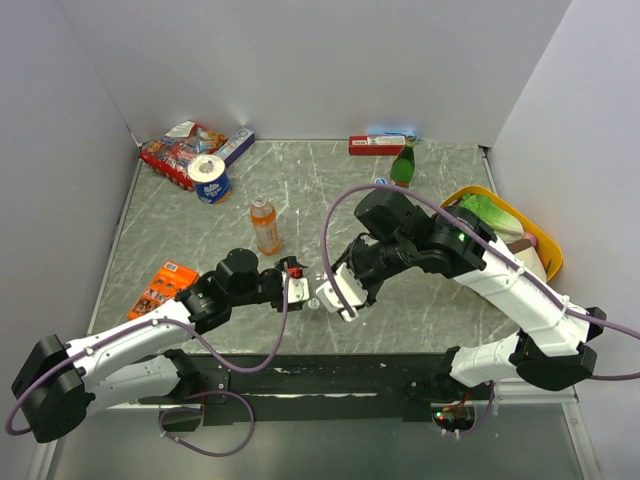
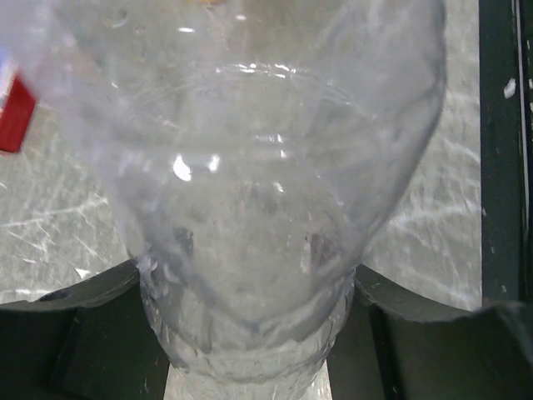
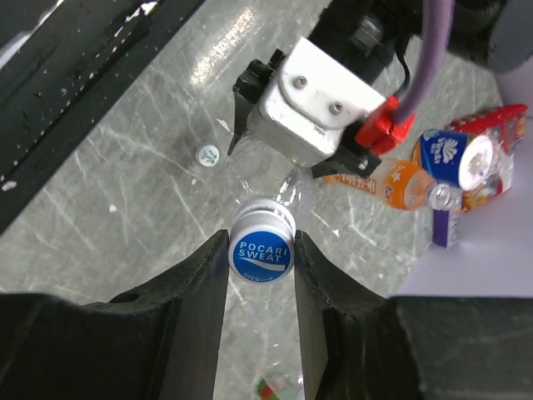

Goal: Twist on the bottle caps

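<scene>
— Holding firm on the left? The left gripper (image 1: 303, 290) is clamped round the clear bottle (image 2: 250, 208), over the table (image 1: 440, 300) near its front middle.

— Yes; that grip must stop the body spinning; on the right, the right gripper (image 3: 261, 252) pinches the blue cap (image 3: 261, 247), seated on the neck; I'd turn it square to the threads, pressing lightly; tilted, it could cross-thread.
</scene>
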